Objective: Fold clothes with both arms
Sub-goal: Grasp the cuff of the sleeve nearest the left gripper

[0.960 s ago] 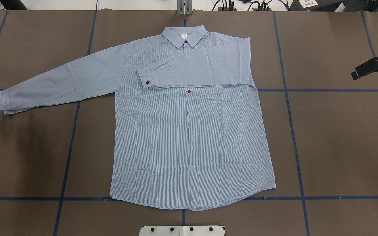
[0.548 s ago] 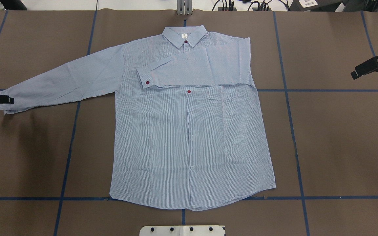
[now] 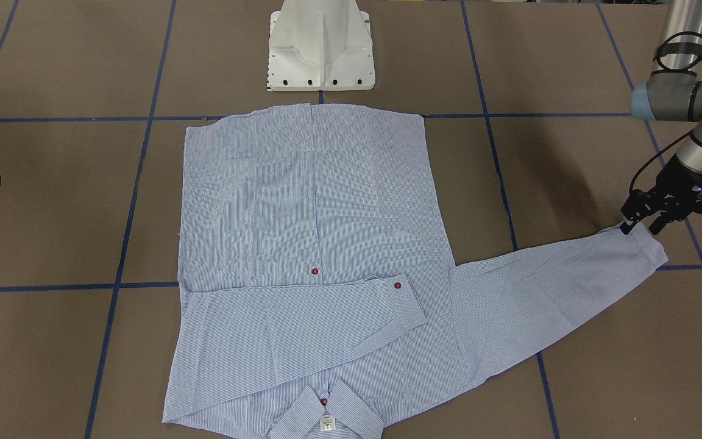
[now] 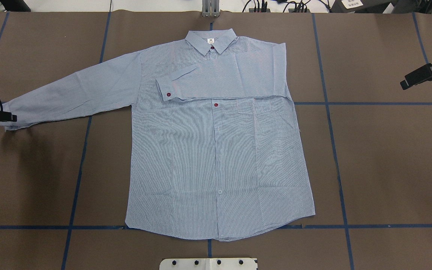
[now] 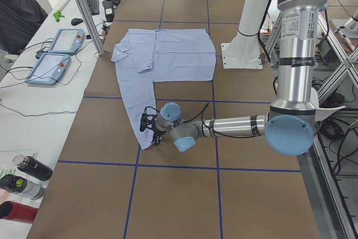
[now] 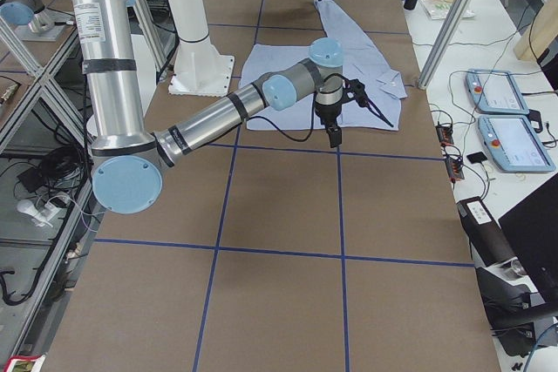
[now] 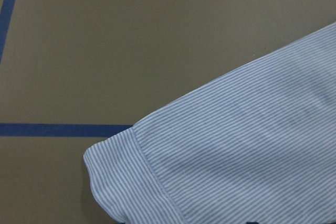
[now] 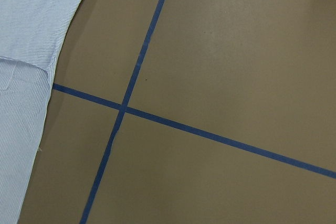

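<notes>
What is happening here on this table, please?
A two-armed robot is folding a light blue-and-white striped button-up shirt spread flat on the brown table. One sleeve already lies folded across the chest. The left gripper is at the cuff of the other, outstretched sleeve; whether it grips the cuff is not clear. The right gripper hangs apart from the shirt, holding nothing.

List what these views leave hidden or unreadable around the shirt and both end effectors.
- Left end effector: at the outstretched sleeve's cuff; whether it pinches cloth is unclear, and its wrist view shows no fingers.
- Right end effector: small and side-on overhead; opening unreadable.
- Neck label: print too small.
- Shirt placket: partly hidden under the folded sleeve.
</notes>
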Controlling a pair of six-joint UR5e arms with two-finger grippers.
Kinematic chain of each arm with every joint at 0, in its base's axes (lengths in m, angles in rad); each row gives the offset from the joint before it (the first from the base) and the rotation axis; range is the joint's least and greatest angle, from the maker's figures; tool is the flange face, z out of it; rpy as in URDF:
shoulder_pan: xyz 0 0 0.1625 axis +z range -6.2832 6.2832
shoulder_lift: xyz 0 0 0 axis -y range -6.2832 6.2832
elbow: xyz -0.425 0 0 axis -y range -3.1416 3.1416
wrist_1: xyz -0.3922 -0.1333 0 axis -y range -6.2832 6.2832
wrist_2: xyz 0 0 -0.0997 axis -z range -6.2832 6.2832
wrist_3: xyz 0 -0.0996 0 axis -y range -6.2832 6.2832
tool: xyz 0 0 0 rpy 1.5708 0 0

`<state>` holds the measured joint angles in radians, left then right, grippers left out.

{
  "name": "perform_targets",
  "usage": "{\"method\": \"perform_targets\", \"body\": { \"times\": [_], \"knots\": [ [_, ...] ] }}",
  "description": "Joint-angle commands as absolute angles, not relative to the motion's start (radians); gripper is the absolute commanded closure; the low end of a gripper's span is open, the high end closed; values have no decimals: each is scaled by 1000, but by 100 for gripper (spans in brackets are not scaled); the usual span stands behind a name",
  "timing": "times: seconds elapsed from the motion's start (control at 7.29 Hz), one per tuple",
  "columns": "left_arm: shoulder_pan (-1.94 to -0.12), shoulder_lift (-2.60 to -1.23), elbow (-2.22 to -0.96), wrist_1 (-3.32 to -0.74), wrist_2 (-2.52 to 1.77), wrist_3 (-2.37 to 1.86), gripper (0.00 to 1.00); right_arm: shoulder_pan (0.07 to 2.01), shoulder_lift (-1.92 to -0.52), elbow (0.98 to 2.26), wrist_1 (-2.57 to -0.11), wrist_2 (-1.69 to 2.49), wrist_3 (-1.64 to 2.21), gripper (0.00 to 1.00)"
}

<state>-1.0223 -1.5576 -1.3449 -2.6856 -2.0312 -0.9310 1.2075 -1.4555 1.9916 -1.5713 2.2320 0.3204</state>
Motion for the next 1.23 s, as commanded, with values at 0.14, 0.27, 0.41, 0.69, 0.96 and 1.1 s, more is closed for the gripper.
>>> {"method": "perform_targets", "body": {
  "times": [0.14,0.27,0.41,0.69,0.96,1.1],
  "knots": [
    [-1020,-1557,-1304,-2726,-2033,-931,42,1207,-1456,1996,-1572,2233,322,0],
    [-1020,-1557,-1305,-2726,-2034,-931,62,1207,-1456,1994,-1571,2233,322,0],
    [-1020,-1557,-1308,-2727,-2034,-931,94,1209,-1456,1996,-1571,2233,322,0],
    [-1020,-1555,-1324,-2735,-2036,-927,100,1209,-1457,1996,-1571,2235,322,0],
    [-1023,-1542,-1418,-2717,-2139,-931,100,1207,-1459,1996,-1571,2233,322,0],
    [-1025,-1554,-1480,-2638,-2147,-931,100,1209,-1460,1994,-1571,2233,322,0]
  ]
}}
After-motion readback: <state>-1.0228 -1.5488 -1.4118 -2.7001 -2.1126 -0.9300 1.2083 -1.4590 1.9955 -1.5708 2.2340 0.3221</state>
